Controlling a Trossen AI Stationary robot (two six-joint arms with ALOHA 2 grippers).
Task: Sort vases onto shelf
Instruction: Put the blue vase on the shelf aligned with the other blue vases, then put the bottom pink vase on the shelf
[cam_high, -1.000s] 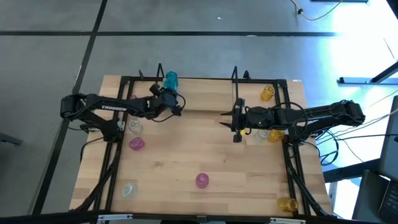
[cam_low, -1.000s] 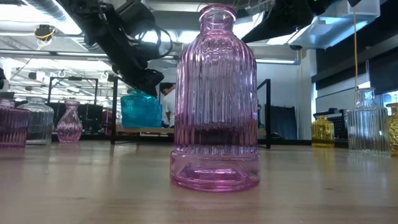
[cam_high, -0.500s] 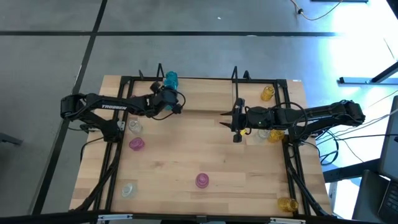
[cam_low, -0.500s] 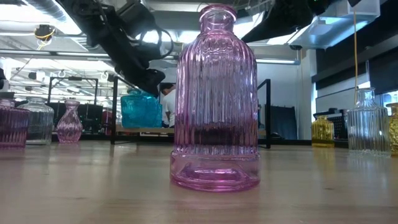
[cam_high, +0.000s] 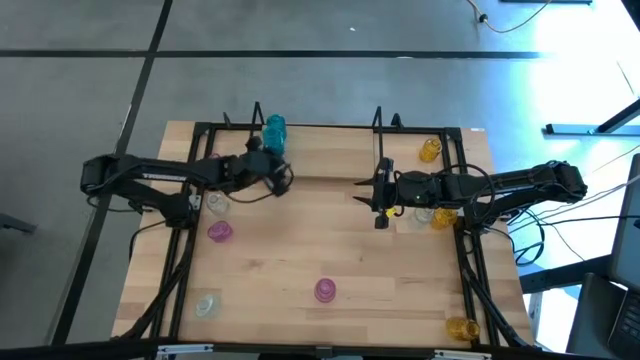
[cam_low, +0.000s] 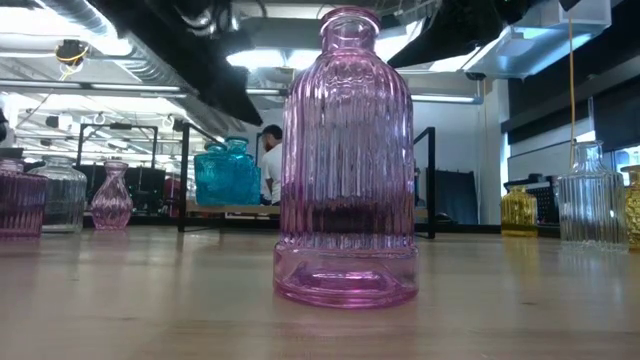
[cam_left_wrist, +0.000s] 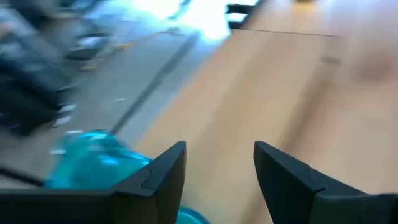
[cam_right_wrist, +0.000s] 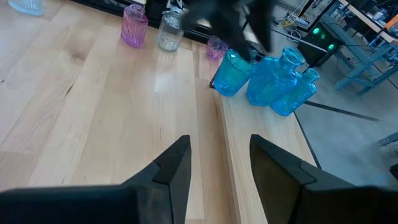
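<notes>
Three blue vases (cam_right_wrist: 267, 74) stand close together on the shelf (cam_high: 330, 150) at the far edge of the bench (cam_high: 330, 250). A yellow vase (cam_high: 430, 150) stands on the bench to the right of the shelf. Pink, clear and yellow vases are spread over the bench, and one pink vase (cam_low: 347, 160) stands near the front. The left gripper (cam_left_wrist: 217, 180) is open and holds nothing, just beside the blue vases. The right gripper (cam_right_wrist: 217, 168) is open and empty over the middle of the bench.

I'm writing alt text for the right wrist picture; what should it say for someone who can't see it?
Three teal-blue glass vases stand clustered on a light-wood plank shelf, seen past the open right gripper, which holds nothing. Beyond them on the wooden table stand a ribbed pink vase and a clear vase.
</notes>
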